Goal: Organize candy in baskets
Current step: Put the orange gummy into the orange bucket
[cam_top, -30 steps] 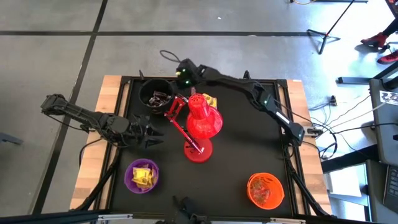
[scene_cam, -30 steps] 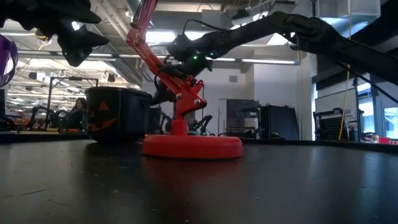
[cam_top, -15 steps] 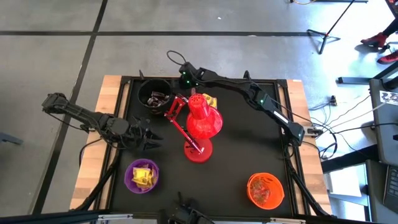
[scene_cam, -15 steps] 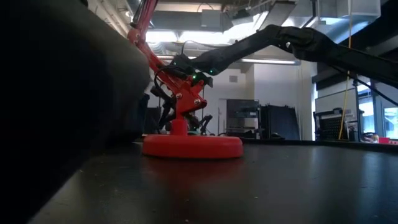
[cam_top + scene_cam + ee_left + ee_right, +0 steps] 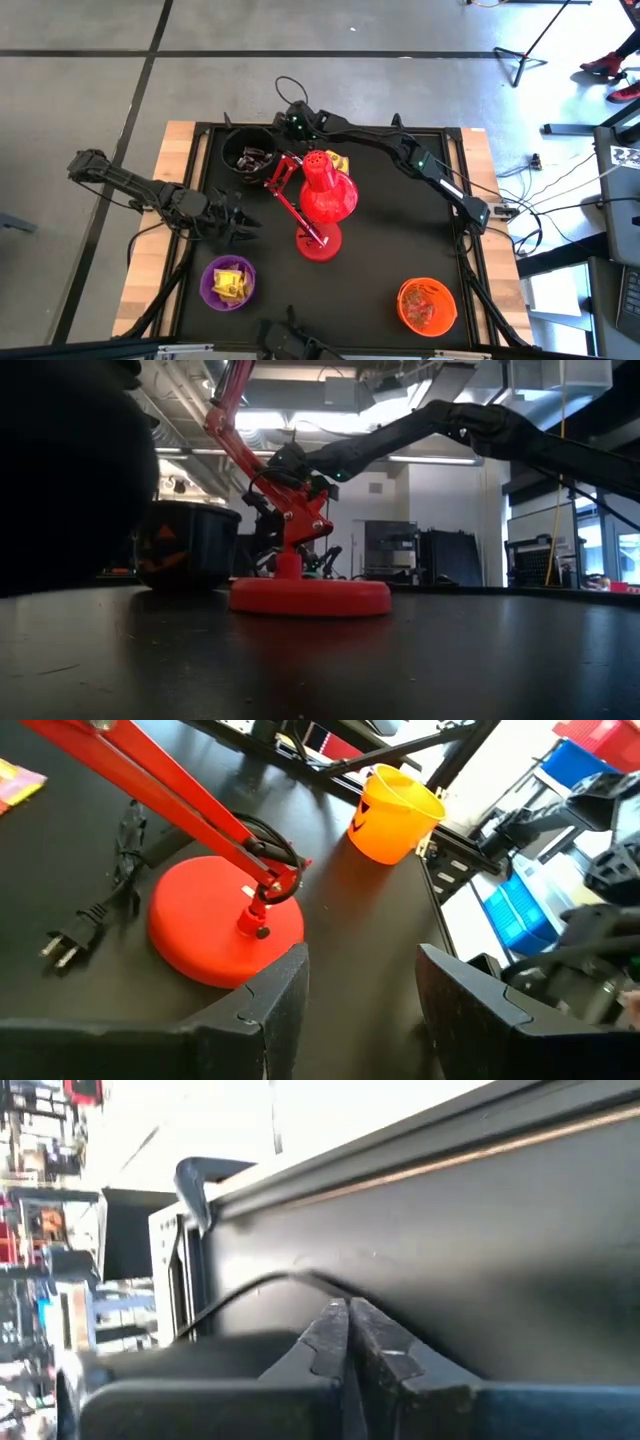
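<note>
The right end effector [image 5: 290, 122], clenched and empty, hovers just beside the black basket [image 5: 249, 151], nearer the yellow candy [image 5: 337, 160] than the left arm.

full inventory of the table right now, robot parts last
black bucket: 1, black, far-left of table, dark candy inside
purple bucket: 1, purple, near-left, yellow candy inside
orange bucket: 1, orange, near-right, candy inside
desk lamp: 1, red, centre
loose candy: yellow, beside the lamp head, far side; count unclear
table: 1, black top
left pincer: open, empty, left of lamp
right pincer: shut, empty, at the far edge near the black bucket
</note>
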